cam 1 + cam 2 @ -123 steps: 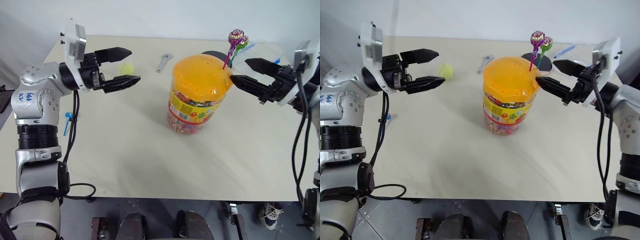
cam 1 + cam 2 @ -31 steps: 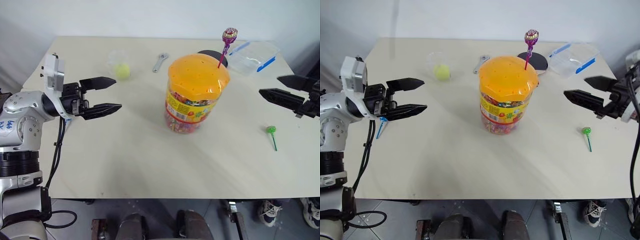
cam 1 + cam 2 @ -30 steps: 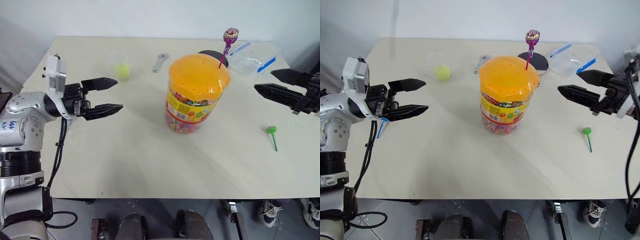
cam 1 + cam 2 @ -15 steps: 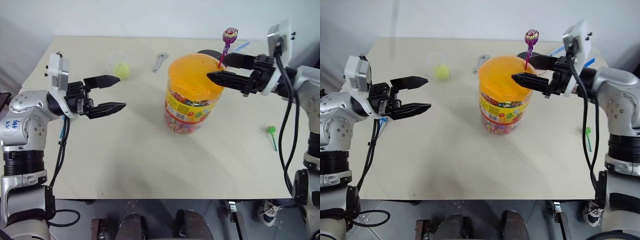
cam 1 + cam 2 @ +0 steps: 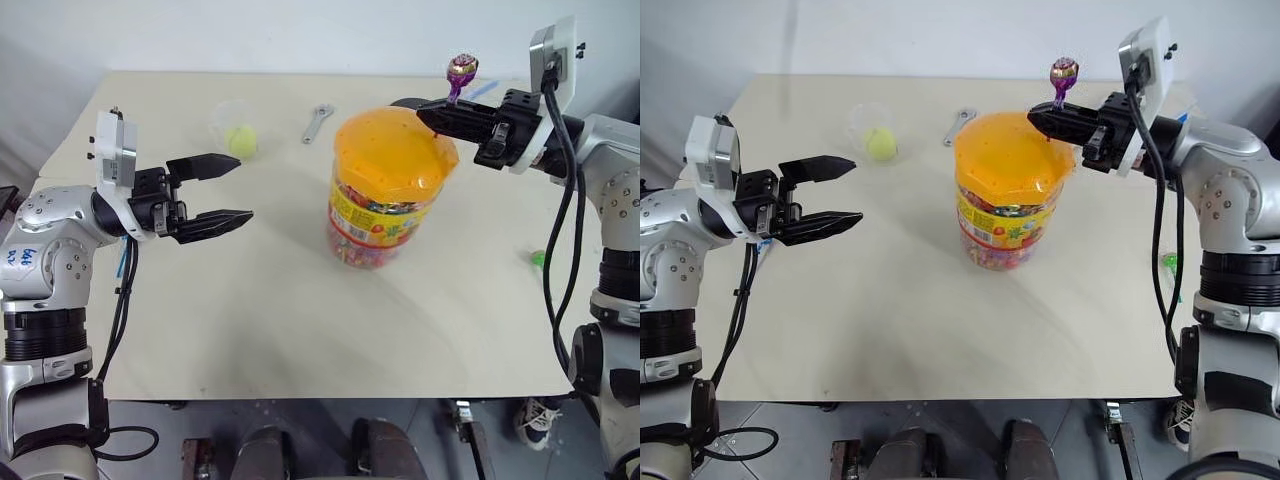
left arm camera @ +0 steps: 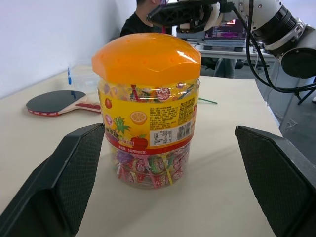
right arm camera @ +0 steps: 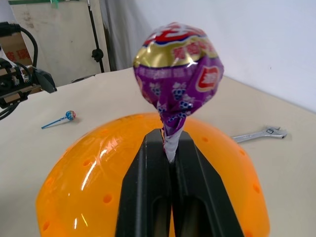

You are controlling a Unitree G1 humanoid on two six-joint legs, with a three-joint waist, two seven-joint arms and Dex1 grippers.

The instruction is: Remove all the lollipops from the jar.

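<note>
The jar (image 5: 385,205) stands mid-table, a clear cylinder of sweets with a domed orange lid (image 5: 390,150). A lollipop (image 5: 461,70) in a purple wrapper rises above the lid's far right side. My right gripper (image 5: 428,113) is shut on its stick just under the wrapped head (image 7: 177,69), right above the lid (image 7: 98,187). The fingers hide the stick's middle. A green lollipop (image 5: 1167,262) lies on the table at the right, and a blue-stick lollipop (image 7: 64,117) lies at the left. My left gripper (image 5: 243,190) hovers open, left of the jar and well apart from it.
A clear cup with a yellow-green ball (image 5: 238,135) and a wrench (image 5: 318,122) lie at the back of the table. A black paddle (image 6: 54,101) rests behind the jar. A person (image 6: 143,15) sits beyond the table.
My right gripper came in from the right, rose over the lid and shut on the purple lollipop's stick. The left gripper moved a little down and sideways.
</note>
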